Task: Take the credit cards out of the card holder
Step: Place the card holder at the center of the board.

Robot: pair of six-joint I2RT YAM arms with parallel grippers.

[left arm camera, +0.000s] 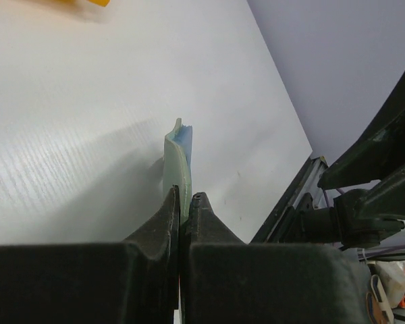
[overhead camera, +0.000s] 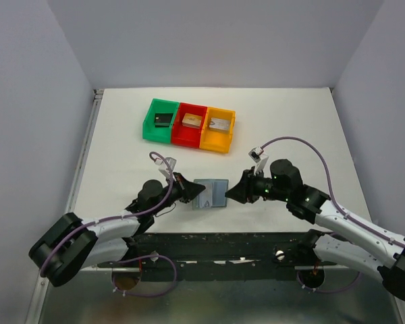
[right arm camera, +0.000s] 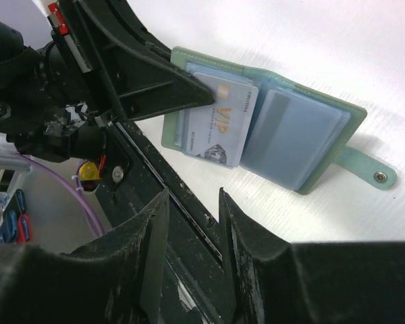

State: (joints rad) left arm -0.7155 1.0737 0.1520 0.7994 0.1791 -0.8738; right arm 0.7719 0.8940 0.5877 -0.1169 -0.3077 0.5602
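The card holder [overhead camera: 213,194] is held open above the table between my two arms, its pale blue pockets facing up and its side tab [right arm camera: 376,176] sticking out. My left gripper [overhead camera: 195,192] is shut on the holder's left edge; in the left wrist view the green cover [left arm camera: 179,169] runs edge-on between the fingertips of the left gripper [left arm camera: 186,197]. A silvery credit card [right arm camera: 224,123] marked VIP sticks partway out of a pocket. My right gripper [right arm camera: 192,197] stands open just off the holder's right edge, with nothing between its fingers. In the top view the right gripper [overhead camera: 230,194] is at the holder's right side.
Three joined bins stand at the back: green [overhead camera: 150,125], red [overhead camera: 181,137] and orange [overhead camera: 214,141], each with a small flat piece inside. The black front rail [right arm camera: 189,223] of the table shows behind my right fingers in the right wrist view. The right arm [left arm camera: 371,182] shows at the edge of the left wrist view.
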